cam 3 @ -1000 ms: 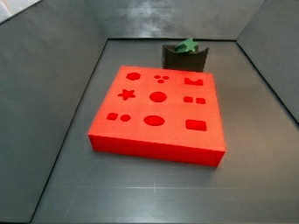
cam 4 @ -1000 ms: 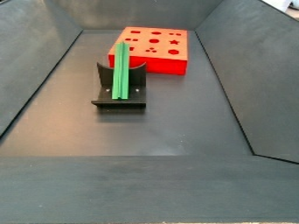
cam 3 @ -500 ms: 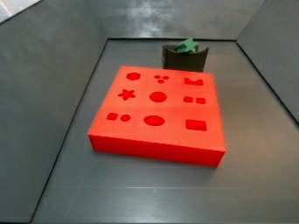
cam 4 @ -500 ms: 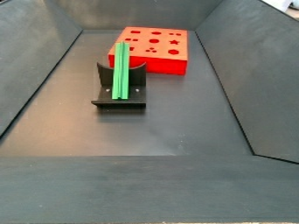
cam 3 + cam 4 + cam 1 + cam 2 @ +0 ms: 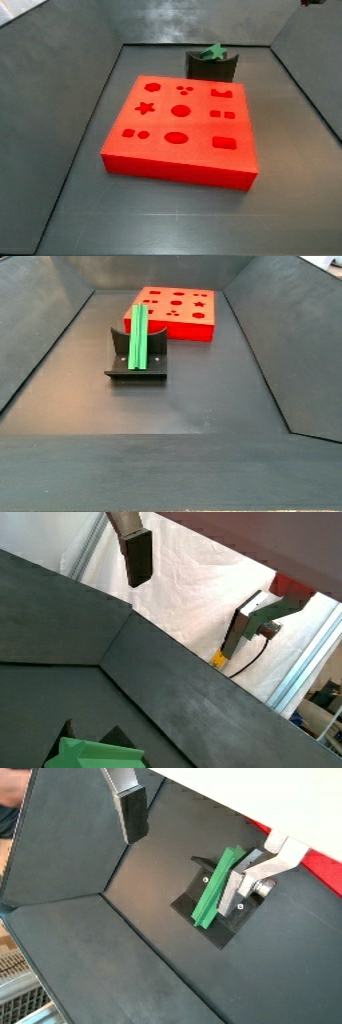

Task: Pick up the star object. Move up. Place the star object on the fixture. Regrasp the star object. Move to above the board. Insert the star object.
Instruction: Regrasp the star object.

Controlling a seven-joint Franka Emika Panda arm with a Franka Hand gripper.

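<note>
— Where's the star object (image 5: pixel 138 334)?
— Lying along the fixture (image 5: pixel 136 364), at 7 o'clock from the board (image 5: pixel 178 310).
— And the gripper (image 5: pixel 194 830)?
— I see it high above the fixture, fingers (image 5: pixel 132 813) spread, empty.

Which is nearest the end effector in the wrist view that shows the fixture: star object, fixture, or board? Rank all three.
The end effector hangs open above the floor.
1. Star object: lying on top of the fixture, beside one finger.
2. Fixture: directly beneath it, almost too close to call.
3. Board: beyond the fixture, at the picture's edge.
</note>
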